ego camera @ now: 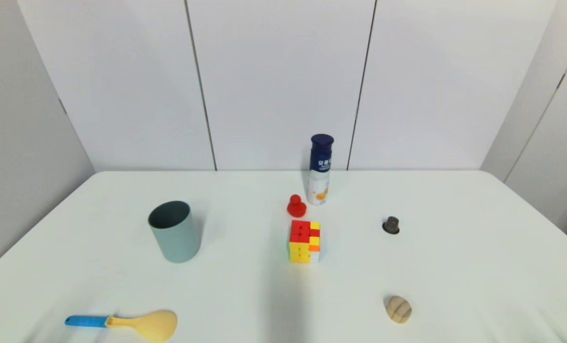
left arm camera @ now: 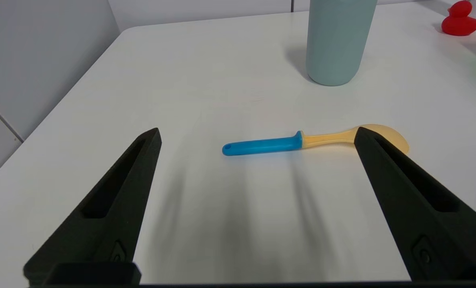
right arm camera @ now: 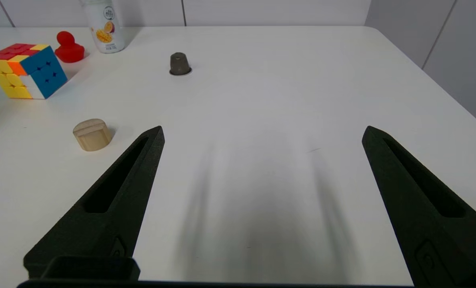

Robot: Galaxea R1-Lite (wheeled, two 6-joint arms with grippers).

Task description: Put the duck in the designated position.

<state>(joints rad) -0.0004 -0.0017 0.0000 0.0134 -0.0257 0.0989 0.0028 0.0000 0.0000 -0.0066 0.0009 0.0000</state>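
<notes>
Duck (ego camera: 296, 206) first for the place: it stands far from the robot near the table's middle, just beside the foot of the bottle and just behind the puzzle cube, upright and not held.

Going from large to small, the white table (ego camera: 455, 267) shows no mark for the designated position, so a wrong drop place is the first risk, I think. The blue-topped bottle (ego camera: 320, 170) is tall and narrow; a finger coming down beside the duck could tip it. The green cup (ego camera: 174, 231) stands well apart on the left. The puzzle cube (ego camera: 305, 240) blocks a low approach from the front and may be pushed. The duck itself is small and rounded, so it could slip out.

Left gripper (left arm camera: 258, 136) hangs short of the spoon (left arm camera: 314, 142), jaws wide apart and empty. Right gripper (right arm camera: 262, 132) hangs over bare table, jaws also wide apart and empty.
</notes>
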